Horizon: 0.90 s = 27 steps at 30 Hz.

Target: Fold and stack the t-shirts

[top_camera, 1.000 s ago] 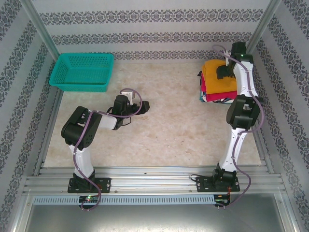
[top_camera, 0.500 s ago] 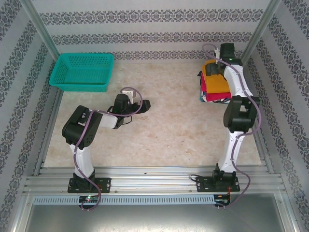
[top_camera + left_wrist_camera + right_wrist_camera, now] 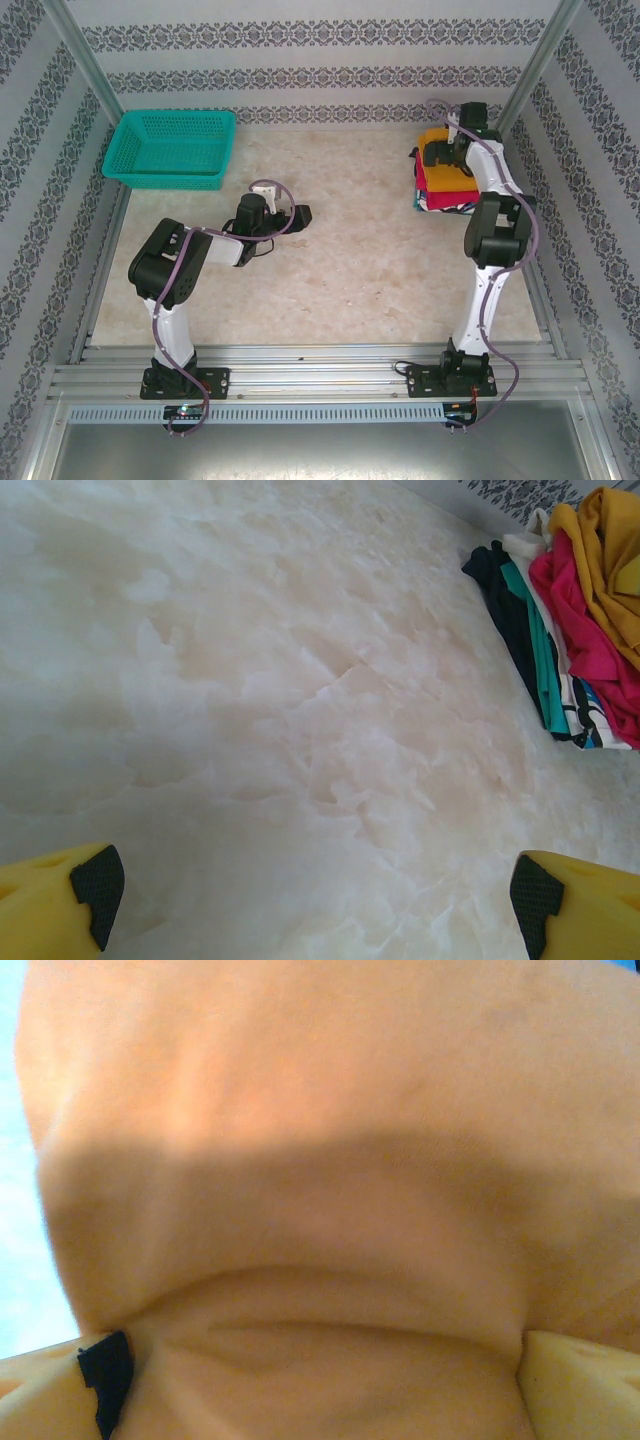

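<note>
Mustard-orange t-shirt (image 3: pixel 300 1110) is topping the far-right stack (image 3: pixel 560 630); right gripper (image 3: pixel 320 1370) is gaping over it, left gripper (image 3: pixel 315 890) gaping idle; placement seems to be finishing, needing a clean lift away.

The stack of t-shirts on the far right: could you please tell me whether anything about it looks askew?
Slightly, yes. The stack is untidy: in the left wrist view the mustard-orange shirt on top is rumpled and bulges over the crimson shirt, and the layer edges beneath are uneven rather than flush.
</note>
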### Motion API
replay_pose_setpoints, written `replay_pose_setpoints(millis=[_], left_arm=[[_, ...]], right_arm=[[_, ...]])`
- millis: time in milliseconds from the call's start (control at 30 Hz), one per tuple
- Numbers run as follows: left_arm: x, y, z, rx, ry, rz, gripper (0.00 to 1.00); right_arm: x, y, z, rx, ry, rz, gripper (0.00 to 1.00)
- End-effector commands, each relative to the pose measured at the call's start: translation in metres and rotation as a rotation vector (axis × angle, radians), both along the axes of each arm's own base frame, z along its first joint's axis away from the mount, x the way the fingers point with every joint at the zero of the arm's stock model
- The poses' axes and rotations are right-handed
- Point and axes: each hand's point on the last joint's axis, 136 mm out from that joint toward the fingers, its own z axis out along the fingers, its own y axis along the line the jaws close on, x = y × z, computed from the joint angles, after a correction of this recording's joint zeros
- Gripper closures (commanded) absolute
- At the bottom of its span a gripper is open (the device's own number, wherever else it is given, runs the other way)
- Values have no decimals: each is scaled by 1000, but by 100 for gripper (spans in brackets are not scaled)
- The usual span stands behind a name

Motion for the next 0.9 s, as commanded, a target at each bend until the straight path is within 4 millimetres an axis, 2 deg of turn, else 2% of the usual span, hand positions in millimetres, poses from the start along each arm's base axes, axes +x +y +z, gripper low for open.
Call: replay_pose_setpoints(millis=[0,100,200,367,433,500,700,800,867], left_arm=[[2,-6,11,-22,-44,-19,0],[1,-1,20,-29,-70,-16,0],[-3,13,31,-24,-93,6,0],[-14,50,45,58,-130,80,0],[-18,69,51,95,-142,114,0],[-23,86,55,136,-144,142,0],[-51,140,75,370,-197,260,0],[-66,177,76,525,-206,394,0],[-74,197,79,543,-213,462,0]], right_arm=[[-9,17,58,78,-134,47,2],[-20,22,86,69,-230,57,2],[-37,34,103,54,-319,75,2],[-72,54,114,44,-440,76,2],[-89,61,111,48,-491,63,2],[-108,62,99,24,-510,32,2],[-166,44,47,-99,-514,-93,2],[-184,39,22,-78,-544,-145,2],[-189,40,8,-65,-552,-146,2]])
